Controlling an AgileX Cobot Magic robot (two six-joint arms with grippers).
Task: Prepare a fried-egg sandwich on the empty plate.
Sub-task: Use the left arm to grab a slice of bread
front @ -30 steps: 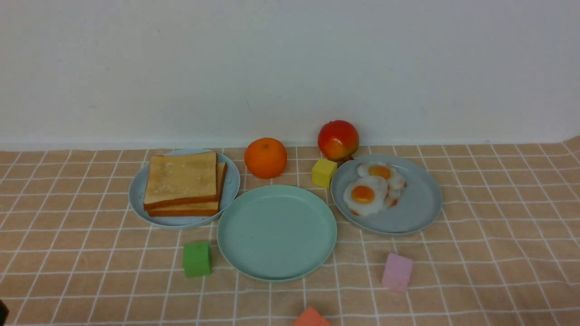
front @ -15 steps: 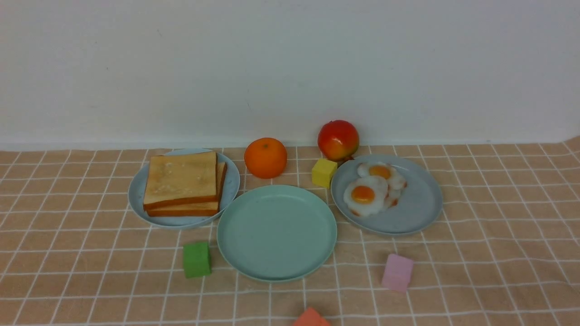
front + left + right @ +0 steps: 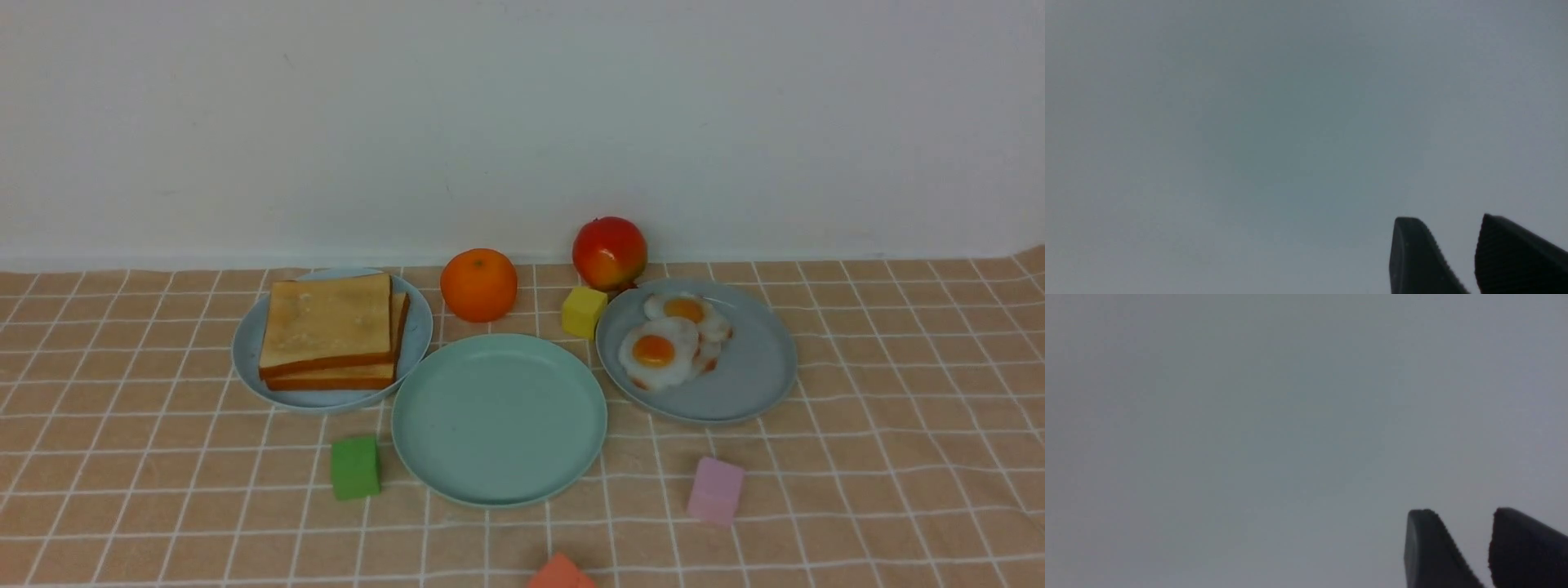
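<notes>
The mint-green plate (image 3: 498, 416) lies empty in the middle of the checked cloth. To its left, two square toast slices (image 3: 326, 322) are stacked on a pale blue plate (image 3: 243, 351). To its right, two fried eggs (image 3: 657, 351) lie on a grey-blue plate (image 3: 759, 363). Neither arm shows in the front view. In the left wrist view my left gripper (image 3: 1447, 220) faces a blank grey surface, open, with nothing between its dark fingers. My right gripper (image 3: 1462, 512) looks the same in the right wrist view, open and empty.
An orange (image 3: 478, 284) and a red apple (image 3: 609, 251) sit at the back by the white wall. A yellow cube (image 3: 583, 312) stands between them. In front lie a green cube (image 3: 355, 467), a pink cube (image 3: 715, 490) and an orange-red cube (image 3: 559, 574).
A dark bit at the front view's lower left corner has gone out of view. Nothing on the cloth has moved.
</notes>
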